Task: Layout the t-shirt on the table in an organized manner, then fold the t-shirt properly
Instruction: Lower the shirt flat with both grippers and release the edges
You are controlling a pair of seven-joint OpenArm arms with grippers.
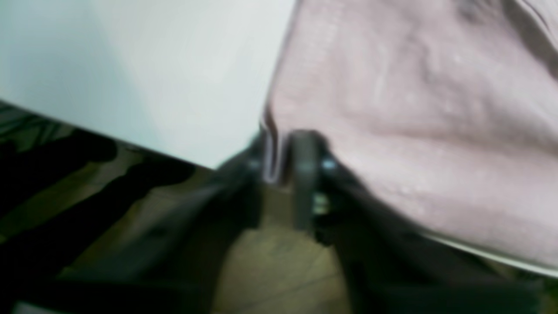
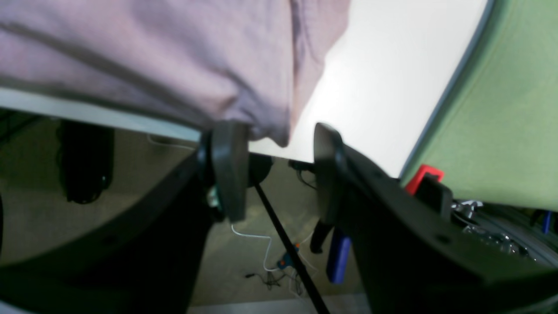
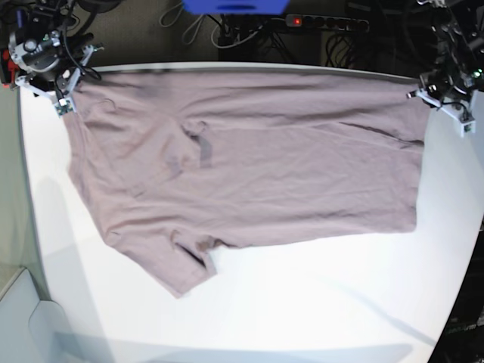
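You have the right claw (image 3: pixel 57 91) spread at the bench's (image 3: pixel 302 302) far corner, the t-shirt (image 3: pixel 249 181) stretched flat between, and the left claw (image 3: pixel 446 102) opening above the opposite corner.

The base view looks steeply down from above onto the whole bench (image 3: pixel 302 318), from far enough back to take in both far corners. The left wrist view sits just behind the left tool (image 1: pixel 279 163), close to the bench's edge, facing along the fingers onto cloth and bench top; it is blurred. The right wrist view sits likewise behind the right tool (image 2: pixel 279 170) at the opposite far corner. Each wrist view shares with the base view one far corner of the bench and the t-shirt (image 3: pixel 249 174) edge lying there.
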